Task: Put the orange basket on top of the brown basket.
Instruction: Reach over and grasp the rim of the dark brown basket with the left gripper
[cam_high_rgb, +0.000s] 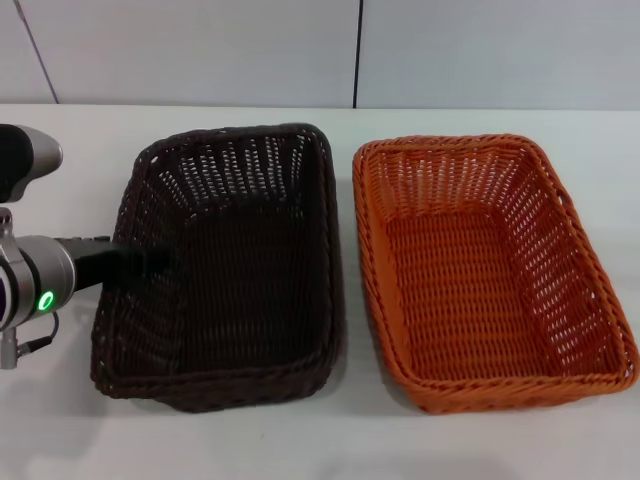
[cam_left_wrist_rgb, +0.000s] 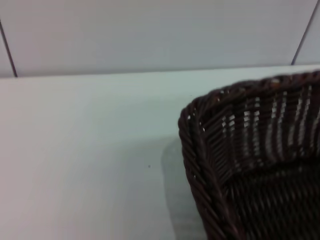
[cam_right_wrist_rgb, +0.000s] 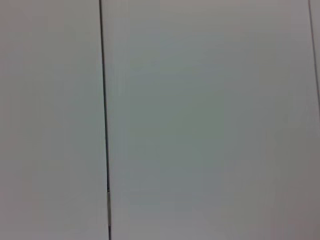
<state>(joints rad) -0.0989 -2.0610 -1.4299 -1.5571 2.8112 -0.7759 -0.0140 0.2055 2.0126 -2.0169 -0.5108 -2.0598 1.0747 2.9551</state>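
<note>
Orange basket (cam_high_rgb: 490, 270) beside brown basket (cam_high_rgb: 225, 265) (head view only); left hand (cam_high_rgb: 150, 255) grip indiscernible.

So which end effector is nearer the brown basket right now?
Left. The left end effector is at the brown basket, by its left wall. The right arm is not in the head view; its wrist camera shows only a wall.

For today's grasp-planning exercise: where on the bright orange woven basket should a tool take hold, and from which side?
Grip the bright orange woven basket by its braided rim along the outer long side, coming from above on the robot's right: that edge is unobstructed, while the dark brown woven basket crowds the inner side.
</note>
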